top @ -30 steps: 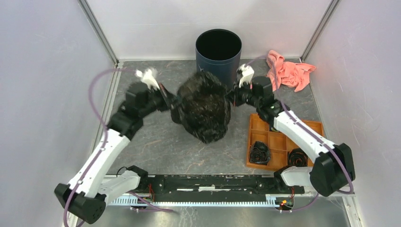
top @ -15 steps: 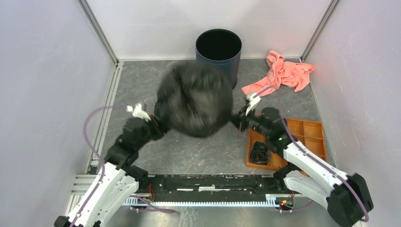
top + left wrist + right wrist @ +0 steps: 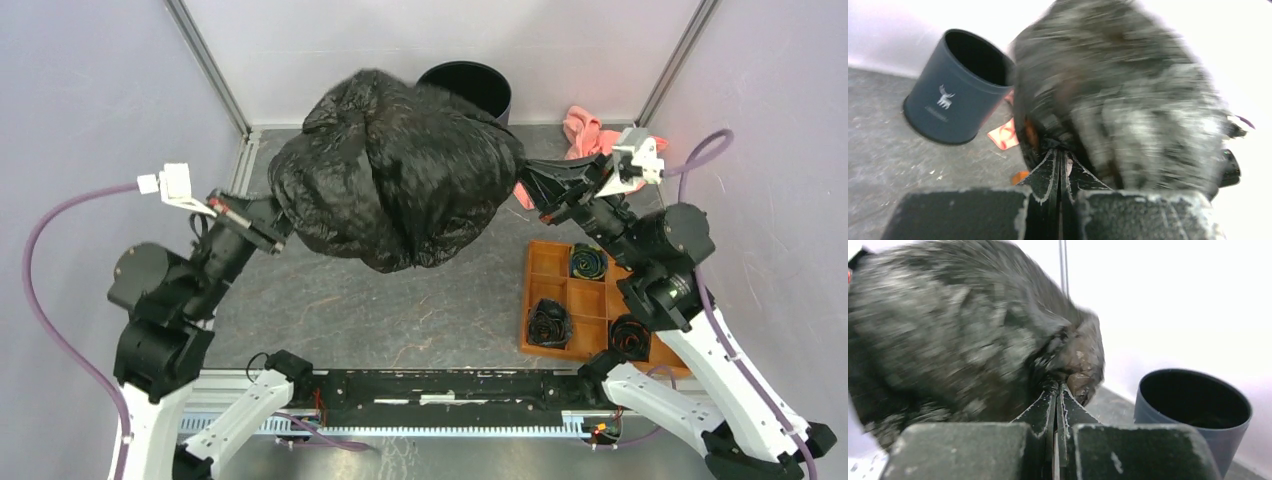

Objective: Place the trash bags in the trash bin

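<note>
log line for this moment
left gripper: jaws shut on glossy black plastic bag | right gripper: jaws shut on bag | bag: aloft | navy cylindrical bin: upright

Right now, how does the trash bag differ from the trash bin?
The trash bag is wrinkly glossy film, held aloft between the left gripper and right gripper; the trash bin is a smooth cylinder standing upright. The bag looks wider than the bin. Both are dark.

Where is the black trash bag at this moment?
In the top view the black trash bag hangs ballooned mid-scene, pinched between the left gripper and right gripper, overlapping the navy trash bin at the back wall.
</note>
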`<state>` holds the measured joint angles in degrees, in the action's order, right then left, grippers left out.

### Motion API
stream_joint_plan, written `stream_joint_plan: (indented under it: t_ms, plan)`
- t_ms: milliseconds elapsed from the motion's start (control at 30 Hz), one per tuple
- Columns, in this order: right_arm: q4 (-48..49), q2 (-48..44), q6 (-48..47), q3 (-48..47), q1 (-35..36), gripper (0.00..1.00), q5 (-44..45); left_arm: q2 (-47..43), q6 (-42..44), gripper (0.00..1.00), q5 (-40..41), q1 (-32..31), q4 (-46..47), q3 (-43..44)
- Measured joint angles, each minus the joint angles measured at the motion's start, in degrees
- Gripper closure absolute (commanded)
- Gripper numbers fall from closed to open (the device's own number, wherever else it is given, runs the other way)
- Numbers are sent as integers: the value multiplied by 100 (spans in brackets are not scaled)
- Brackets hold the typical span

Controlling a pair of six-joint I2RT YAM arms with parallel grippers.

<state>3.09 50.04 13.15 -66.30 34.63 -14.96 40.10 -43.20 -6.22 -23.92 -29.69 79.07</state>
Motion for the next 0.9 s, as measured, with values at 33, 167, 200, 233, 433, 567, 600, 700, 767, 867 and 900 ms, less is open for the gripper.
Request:
stream_joint_plan:
  t_ms: [33, 167, 200, 233, 433, 567, 600, 700, 767, 867, 900]
  plan:
    - [160, -129, 0, 107, 7, 100, 107, -166, 0, 98, 79, 0, -9, -122]
    - [369, 236, -68, 962, 13, 100, 319, -586, 0, 98, 564, 0, -284, -1467]
    - [219, 636, -122, 1235, 13, 99, 225, -472, 2, 98, 638, 0, -487, -1912]
    - [76, 962, -162, 1510, 42, 100, 157, -363, 2, 98, 708, 0, -765, -2328]
    - [-2262, 1117, -212, 3101, 1003, 100, -184, -1084, 2, 98, 951, 0, -2470, -3038]
    - [-2686, 654, -203, 1429, 1078, 100, -367, -960, 26, 98, 1043, 0, -2444, -1071]
    - [-2612, 702, -208, 901, 1056, 100, -306, -741, 55, 98, 1106, 0, -2312, -616]
    - [-2203, 1169, -190, -885, 619, 100, -317, 190, 201, 98, 1403, 0, -2024, 262]
    - [-1751, 1427, -103, -1311, 37, 100, -463, 870, 341, 98, 1534, 4, -1906, 400]
    - [-1292, 1917, -31, -918, -535, 100, -761, 2024, 586, 98, 1567, 42, -1790, 125]
    - [-1187, 2109, -31, -549, -566, 100, -894, 2347, 645, 98, 1552, 57, -1757, -85]
